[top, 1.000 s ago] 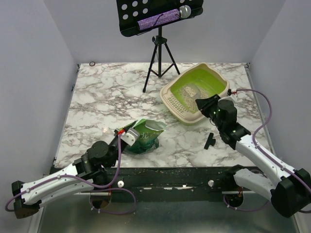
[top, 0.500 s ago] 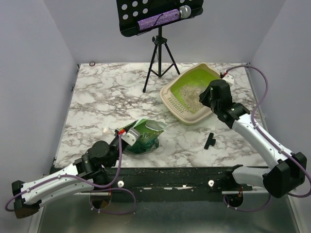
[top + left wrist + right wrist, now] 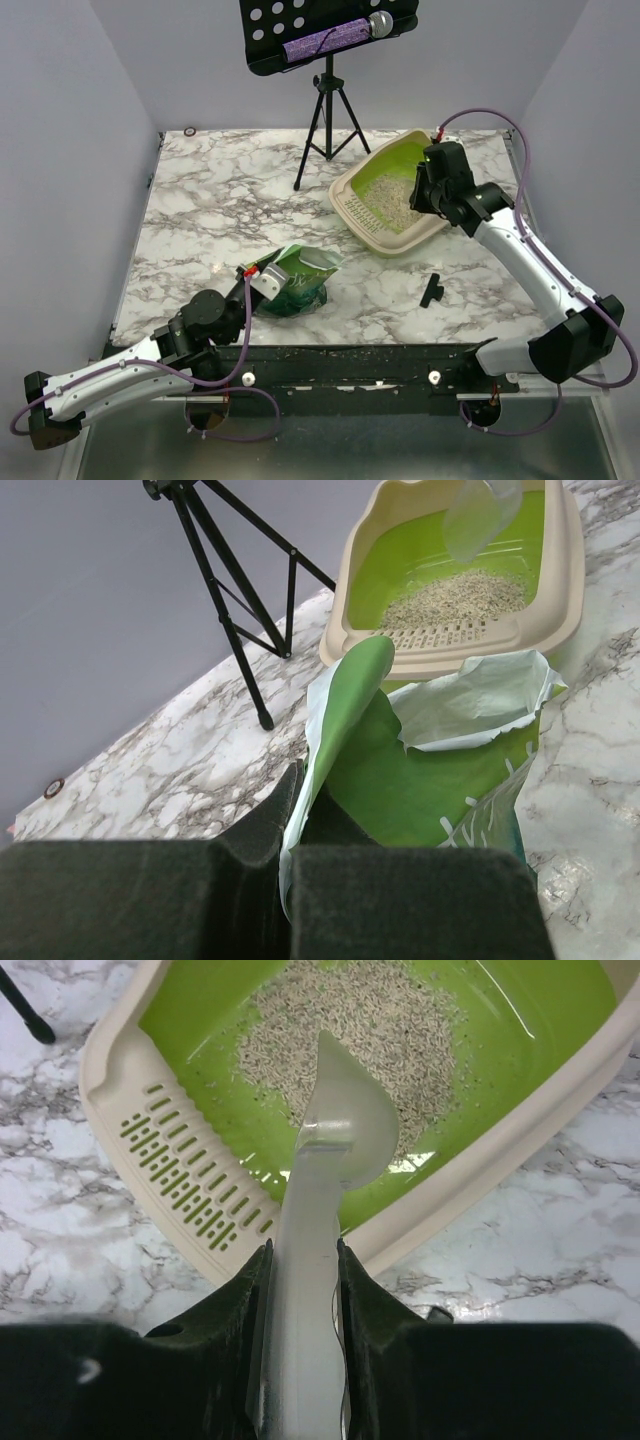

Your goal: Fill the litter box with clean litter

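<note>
While the left claw (image 3: 285, 880) pinched the green bag (image 3: 295, 280) open near the table (image 3: 200, 220) front, the right claw (image 3: 300, 1260) gripped a clear scoop (image 3: 335, 1130). It hung tipped over the litter box (image 3: 352, 210) at far right, where litter (image 3: 350, 1030) lay.

Top external: looked down from high behind arm bases, took in whole table (image 3: 200, 215), far wall. Left wrist: low, near edge, faced far-right over green bag (image 3: 420, 780) toward litter box (image 3: 560, 590). Right wrist: close above litter box (image 3: 120, 1070), looked steeply down. All three views shared litter box.
</note>
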`<state>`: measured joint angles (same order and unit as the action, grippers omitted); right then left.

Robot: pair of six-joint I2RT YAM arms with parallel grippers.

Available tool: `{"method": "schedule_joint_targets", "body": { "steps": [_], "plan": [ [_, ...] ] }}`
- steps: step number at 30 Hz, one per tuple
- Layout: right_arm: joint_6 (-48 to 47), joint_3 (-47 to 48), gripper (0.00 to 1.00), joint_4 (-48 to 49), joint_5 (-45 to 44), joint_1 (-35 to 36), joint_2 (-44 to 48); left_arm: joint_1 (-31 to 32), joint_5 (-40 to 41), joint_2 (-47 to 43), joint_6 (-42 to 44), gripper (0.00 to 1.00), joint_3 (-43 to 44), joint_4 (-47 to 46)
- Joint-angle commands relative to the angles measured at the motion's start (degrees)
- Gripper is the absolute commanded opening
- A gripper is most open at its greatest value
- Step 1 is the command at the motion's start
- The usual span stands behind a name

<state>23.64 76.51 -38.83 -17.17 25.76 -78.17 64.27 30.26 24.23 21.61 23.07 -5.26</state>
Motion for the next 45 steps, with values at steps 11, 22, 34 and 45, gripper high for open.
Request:
{"method": "schedule_joint_targets", "body": {
  "steps": [11, 22, 34, 45],
  "plan": [
    [-9.4, 4.1, 0.0, -6.4, 28.2, 4.5, 12.9, 0.2, 1.1, 0.9, -0.2, 0.0, 2.1, -2.4],
    [-19.5, 0.2, 0.0, -7.9, 42.0, 12.0, 21.9, 0.2, 1.1, 1.8, -0.2, 0.0, 2.0, -2.2],
    [-21.8, -1.7, 0.01, -7.6, 44.0, 13.8, 20.4, 0.2, 1.4, 1.4, -0.2, 0.0, 2.1, -2.3],
    [-20.9, -3.6, 0.0, -4.2, 44.6, 17.5, 12.7, 0.2, -0.5, 1.5, -0.8, 0.0, 2.1, -1.9]
  ]
}}
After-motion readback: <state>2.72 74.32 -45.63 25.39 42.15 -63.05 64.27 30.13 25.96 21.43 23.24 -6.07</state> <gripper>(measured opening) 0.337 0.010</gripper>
